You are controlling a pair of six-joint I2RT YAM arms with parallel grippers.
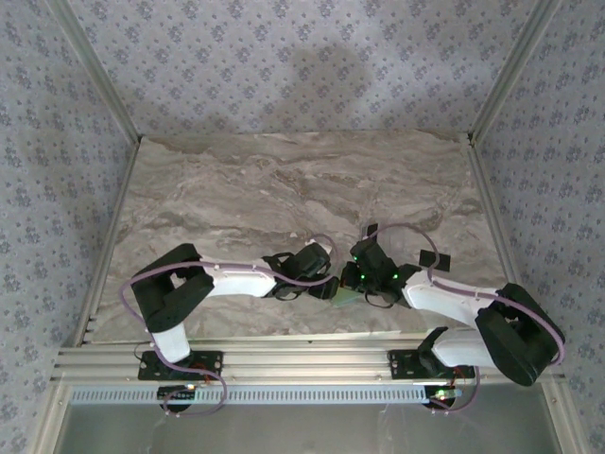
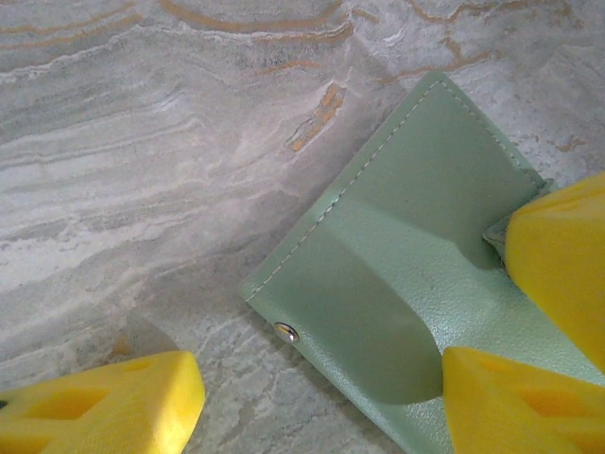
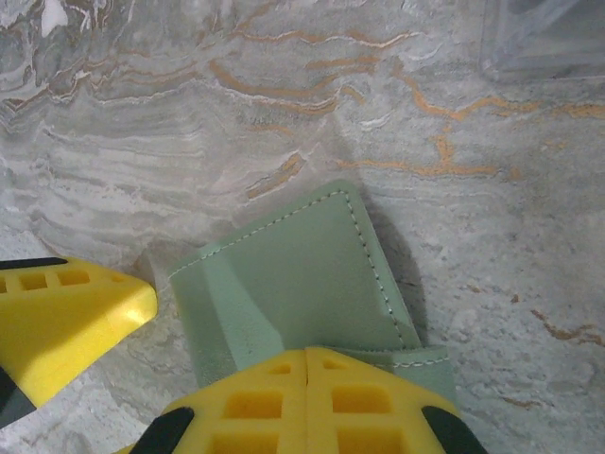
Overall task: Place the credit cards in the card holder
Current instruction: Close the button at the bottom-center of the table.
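The card holder (image 2: pixel 397 284) is a pale green wallet lying partly folded on the marble table, seen also as card holder (image 3: pixel 293 274) and card holder (image 1: pixel 345 296). My right gripper (image 3: pixel 307 378) is shut on its near flap, fingers pressed together. My left gripper (image 2: pixel 317 407) is open and straddles the corner with the metal snap (image 2: pixel 285 332), not touching it. The right gripper's fingers (image 2: pixel 562 255) show at the wallet's right edge. Two small dark flat pieces, apparently credit cards, lie by the right arm: one card (image 1: pixel 433 258), another card (image 1: pixel 371 230).
Both arms meet near the table's front edge (image 1: pixel 284 339). A clear plastic object's corner (image 3: pixel 544 38) sits beyond the wallet in the right wrist view. Bare marble (image 1: pixel 284 180) stretches toward the back, bounded by patterned walls and metal rails.
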